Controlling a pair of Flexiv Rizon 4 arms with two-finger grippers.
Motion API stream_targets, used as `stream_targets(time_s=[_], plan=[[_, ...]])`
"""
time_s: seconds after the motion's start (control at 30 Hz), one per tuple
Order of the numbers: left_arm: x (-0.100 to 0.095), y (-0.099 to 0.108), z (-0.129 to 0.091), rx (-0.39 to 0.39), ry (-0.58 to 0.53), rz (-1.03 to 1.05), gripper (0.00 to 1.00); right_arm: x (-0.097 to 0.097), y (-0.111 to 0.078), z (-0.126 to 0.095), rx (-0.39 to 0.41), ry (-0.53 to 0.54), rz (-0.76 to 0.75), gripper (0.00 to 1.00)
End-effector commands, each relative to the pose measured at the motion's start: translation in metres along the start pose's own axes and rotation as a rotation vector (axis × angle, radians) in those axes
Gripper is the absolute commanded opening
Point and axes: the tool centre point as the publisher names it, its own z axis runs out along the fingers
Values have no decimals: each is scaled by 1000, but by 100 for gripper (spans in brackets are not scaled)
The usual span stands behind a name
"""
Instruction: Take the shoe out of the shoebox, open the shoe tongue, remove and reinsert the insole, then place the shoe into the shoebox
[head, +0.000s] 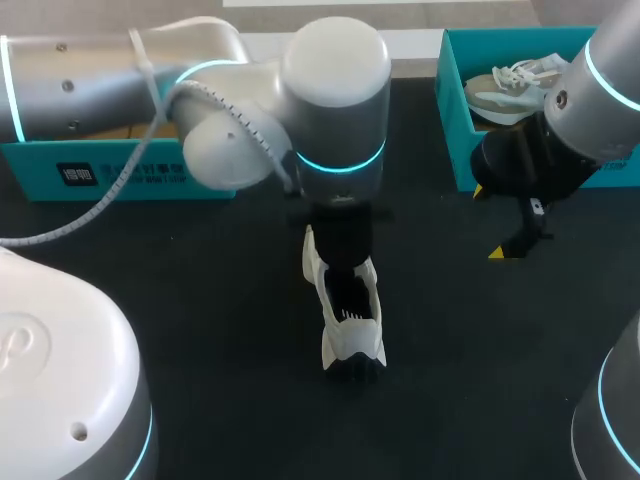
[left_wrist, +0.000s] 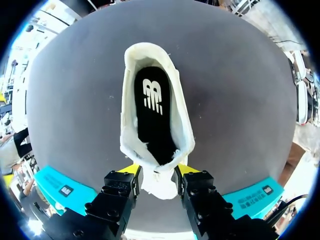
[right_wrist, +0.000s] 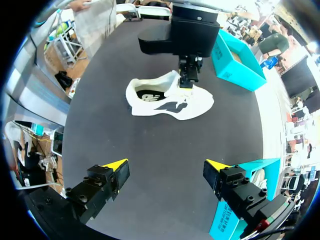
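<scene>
Left gripper (left_wrist: 157, 172) is part open on the tongue (left_wrist: 159, 184), a yellow tip pressing each side. The shoe (head: 350, 320) sits mid-table (head: 200, 330), well apart from both boxes, with the black insole (left_wrist: 152, 110) lying inside it. Right gripper (right_wrist: 166, 166) is spread wide with nothing in it, hanging over bare table near the right box (head: 455, 110).

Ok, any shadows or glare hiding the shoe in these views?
Head view: no glare on the shoe, but the left arm covers its far end. Left wrist view: evenly lit, the insole shows plainly, with a soft shadow on the table beside the shoe. Right wrist view: the shoe is unshaded, the left hand at its tongue.
</scene>
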Motion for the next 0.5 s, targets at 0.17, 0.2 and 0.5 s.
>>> stream_targets(time_s=[0.17, 0.2, 0.5], plan=[[2, -20, -1, -3, -9, 28, 41, 1, 0, 1, 3, -2, 1, 100], [2, -21, -1, -4, -7, 34, 40, 1, 0, 1, 3, -2, 1, 100], [3, -21, -17, -3, -24, 32, 40, 1, 0, 1, 3, -2, 1, 100]])
